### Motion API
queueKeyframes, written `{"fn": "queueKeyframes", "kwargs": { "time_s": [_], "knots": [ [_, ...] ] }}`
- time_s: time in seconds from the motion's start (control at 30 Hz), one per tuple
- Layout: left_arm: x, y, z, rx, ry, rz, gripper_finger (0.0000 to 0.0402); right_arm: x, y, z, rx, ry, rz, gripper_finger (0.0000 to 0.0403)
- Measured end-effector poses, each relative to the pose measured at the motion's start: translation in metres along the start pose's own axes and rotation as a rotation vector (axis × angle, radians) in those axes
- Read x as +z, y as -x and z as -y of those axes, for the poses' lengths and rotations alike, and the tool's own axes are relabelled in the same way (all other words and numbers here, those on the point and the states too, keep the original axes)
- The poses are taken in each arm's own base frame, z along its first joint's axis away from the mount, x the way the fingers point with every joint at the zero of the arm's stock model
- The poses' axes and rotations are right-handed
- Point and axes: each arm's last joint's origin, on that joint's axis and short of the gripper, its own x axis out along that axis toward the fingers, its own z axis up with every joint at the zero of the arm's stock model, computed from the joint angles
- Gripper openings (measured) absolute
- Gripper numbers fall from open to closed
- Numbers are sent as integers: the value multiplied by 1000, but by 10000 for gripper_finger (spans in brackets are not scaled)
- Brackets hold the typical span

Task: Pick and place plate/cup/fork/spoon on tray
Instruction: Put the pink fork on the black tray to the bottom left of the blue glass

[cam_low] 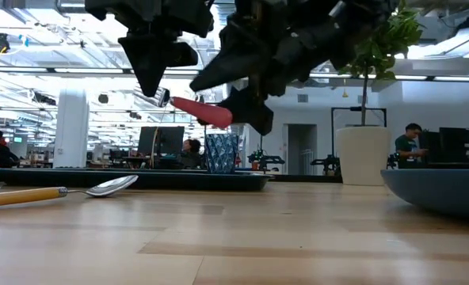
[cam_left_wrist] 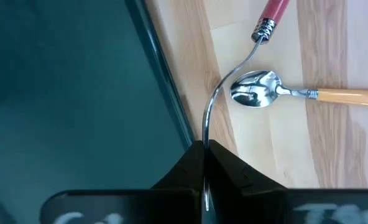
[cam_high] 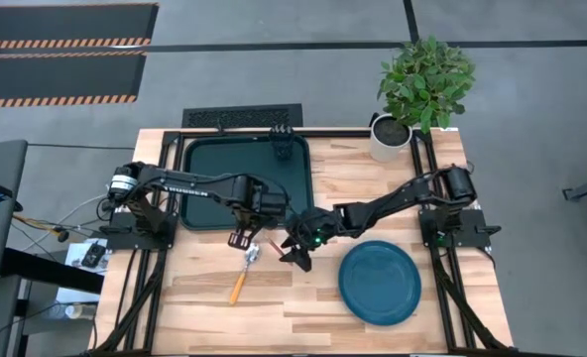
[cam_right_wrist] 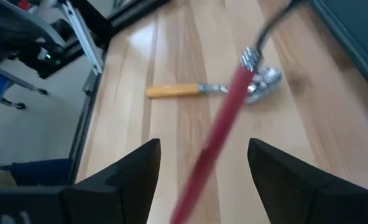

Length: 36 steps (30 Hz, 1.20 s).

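Left gripper pinches the fork aloft beside the tray; right gripper gapes by its handle. Cup trayed; spoon, plate wait on table.

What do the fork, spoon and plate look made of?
Fork: polished metal neck, mirror-bright; glossy red handle, maybe plastic. Spoon: shiny metal bowl showing reflections; smooth orange-yellow handle, plastic or painted wood. Plate: teal-blue with a soft sheen, ceramic or plastic, unclear.
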Motion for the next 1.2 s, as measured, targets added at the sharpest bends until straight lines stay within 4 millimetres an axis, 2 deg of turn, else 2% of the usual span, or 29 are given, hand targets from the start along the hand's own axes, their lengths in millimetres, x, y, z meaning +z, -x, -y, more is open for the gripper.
{"fn": "queueKeyframes", "kwargs": {
  "time_s": [0.13, 0.43, 0.63, 0.8, 0.93, 1.2],
  "knots": [
    [0, 0, 0, 0, 0, 1, 0, -2, 2, 1, -42, -5, -22, 261],
    [1, 0, 0, 2, 31, 12, 0, -4, 1, 2, -49, -17, -30, 205],
    [1, 0, 0, 2, 68, 14, 0, 11, 10, -1, -43, -34, 67, 210],
    [0, 0, 0, 1, 85, 4, 0, 21, 24, 0, -68, -32, 74, 216],
    [0, 0, 0, 6, 89, 3, 0, 16, 26, -1, -90, -51, 23, 216],
    [1, 0, -4, 46, 109, 9, 0, 0, 15, -11, -115, -61, -6, 217]
  ]
}}
